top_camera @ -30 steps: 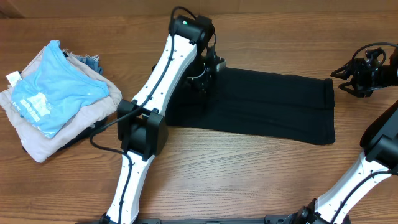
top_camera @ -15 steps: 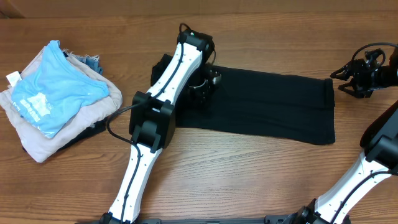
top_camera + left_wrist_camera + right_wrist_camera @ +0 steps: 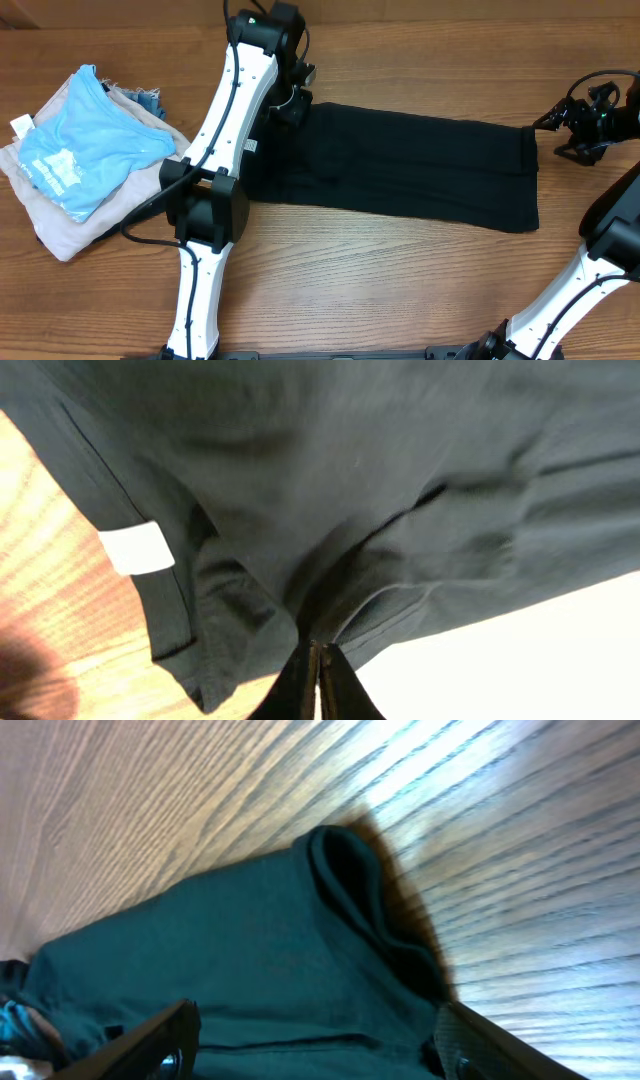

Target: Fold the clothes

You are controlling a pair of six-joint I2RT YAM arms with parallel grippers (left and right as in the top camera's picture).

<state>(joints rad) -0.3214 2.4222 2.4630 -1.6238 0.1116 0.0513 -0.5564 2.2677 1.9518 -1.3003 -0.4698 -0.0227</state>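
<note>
The clothes are one black shirt (image 3: 400, 165) lying as a long folded strip across the middle of the table. My left gripper (image 3: 297, 103) is at the strip's far left end, shut on a pinch of black fabric (image 3: 300, 590) that rises in a ridge to the fingertips (image 3: 318, 660). The shirt's white neck label (image 3: 137, 547) shows just left of the pinch. My right gripper (image 3: 548, 137) hovers at the strip's right edge with its fingers (image 3: 178, 1032) spread wide and nothing held. Below them, the shirt's hem corner (image 3: 350, 910) lies on the wood.
A pile of other garments sits at the far left: a light blue one (image 3: 85, 140) on top of a pale beige one (image 3: 60, 215). The left arm (image 3: 215, 170) stretches over the table from the front edge.
My left gripper has closed on the fabric and moved back and to the left, drawing the shirt's left end with it. The right gripper's fingers have spread wider.
</note>
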